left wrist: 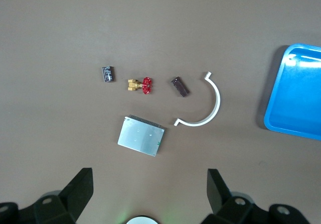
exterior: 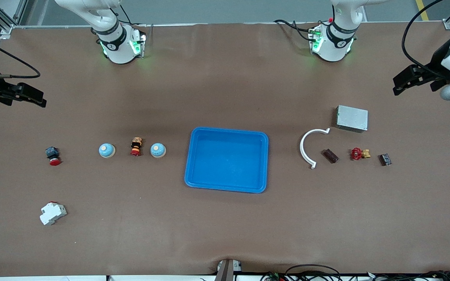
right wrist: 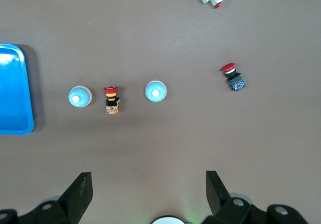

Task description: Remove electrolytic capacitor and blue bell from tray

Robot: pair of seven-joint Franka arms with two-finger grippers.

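Note:
Two blue dome bells stand toward the right arm's end: one (exterior: pixel 107 150) (right wrist: pixel 155 91), the other (exterior: pixel 158 150) (right wrist: pixel 79 96) nearer the blue tray (exterior: pixel 265 164). A small black capacitor (exterior: pixel 385 159) (left wrist: pixel 107 74) lies toward the left arm's end, and a dark brown block (exterior: pixel 330 155) (left wrist: pixel 180 86) lies in the same row. My left gripper (exterior: pixel 395 86) (left wrist: pixel 149 191) is open and empty, high over the table's edge at its own end. My right gripper (exterior: pixel 43 99) (right wrist: pixel 149 191) is open and empty, high over its own end.
A red-and-yellow push button (exterior: pixel 136 146) stands between the bells. A red-capped button (exterior: pixel 53 155) and a white breaker (exterior: pixel 52 213) lie toward the right arm's end. A white curved clip (exterior: pixel 307 146), a grey metal box (exterior: pixel 352 118) and a red-handled brass valve (exterior: pixel 359 153) lie near the capacitor.

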